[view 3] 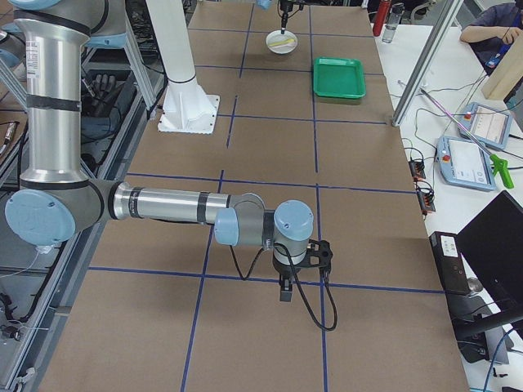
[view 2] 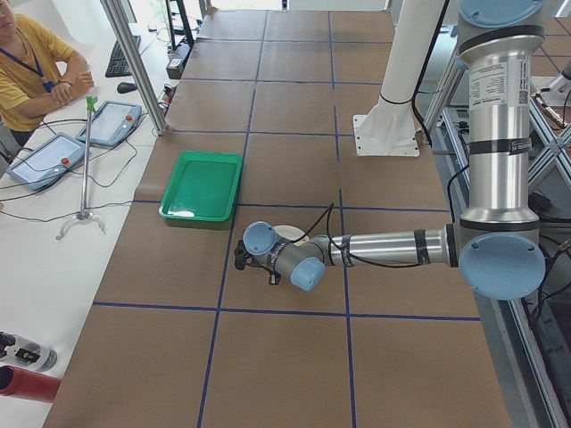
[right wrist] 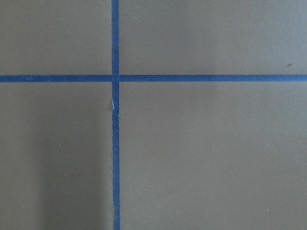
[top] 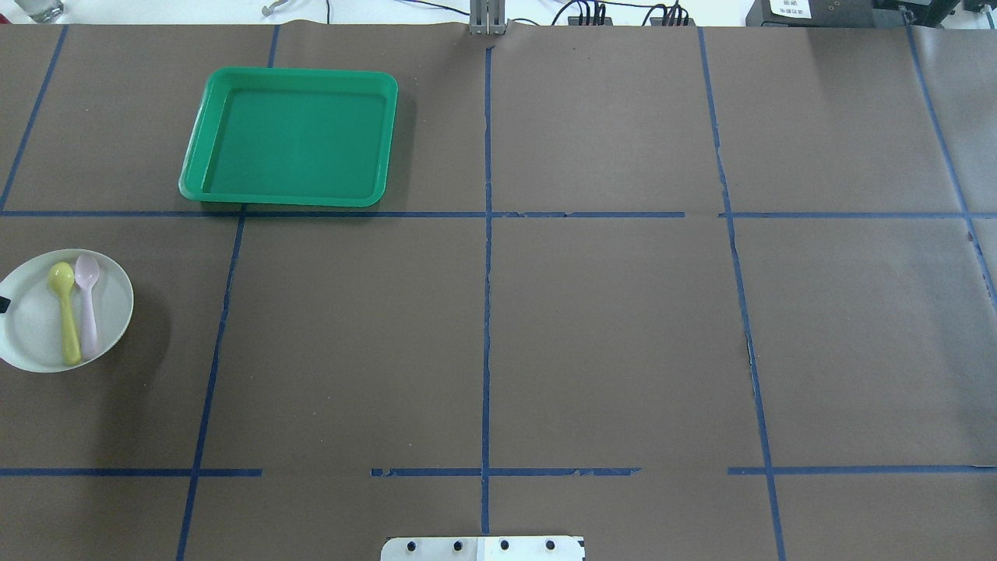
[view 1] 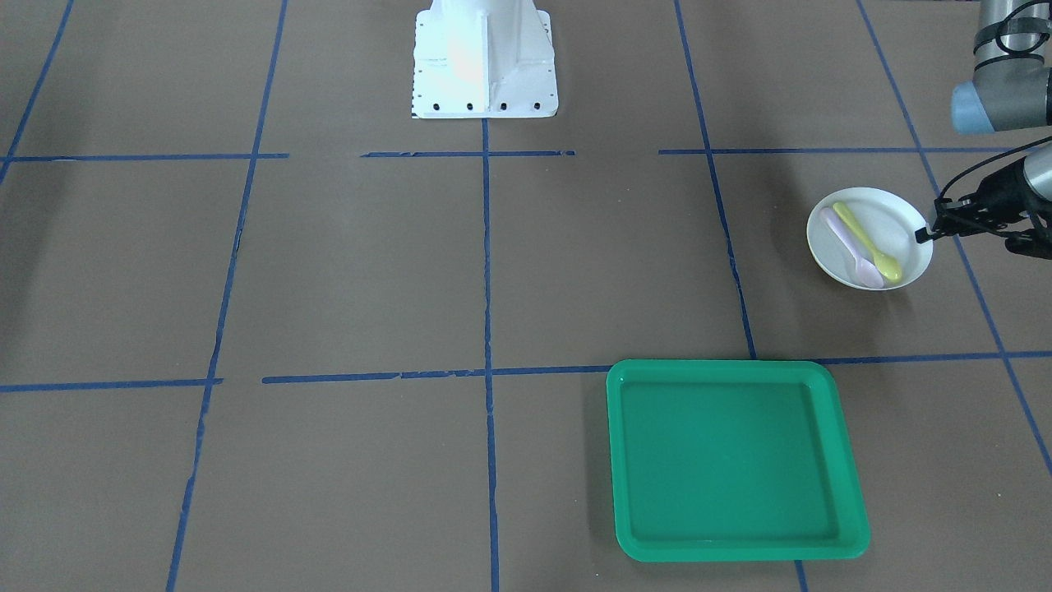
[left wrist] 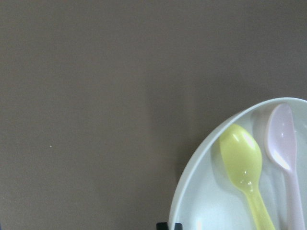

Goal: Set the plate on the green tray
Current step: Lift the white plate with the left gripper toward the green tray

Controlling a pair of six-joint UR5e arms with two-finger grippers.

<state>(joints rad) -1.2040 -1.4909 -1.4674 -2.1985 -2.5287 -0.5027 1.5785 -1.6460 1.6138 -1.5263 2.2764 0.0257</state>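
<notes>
The small white plate (view 1: 892, 215) lies at the table's far left in the overhead view (top: 31, 331), bearing a yellow spoon (view 1: 867, 242) and a pale pink spoon (view 1: 851, 247). My left gripper (view 1: 925, 234) pinches the plate's rim; its black fingertips show at the bottom of the left wrist view (left wrist: 168, 225) against the plate (left wrist: 211, 201). The green tray (view 1: 731, 460) sits apart from the plate and holds nothing (top: 292, 136). My right gripper (view 3: 286, 292) hangs low over bare table; I cannot tell whether it is open or shut.
The white robot base (view 1: 485, 62) stands at the table's middle edge. Blue tape lines (right wrist: 115, 143) grid the brown table. An operator (view 2: 27, 62) sits past the far side beside teach pendants (view 2: 45, 156) and a metal post (view 2: 134, 62).
</notes>
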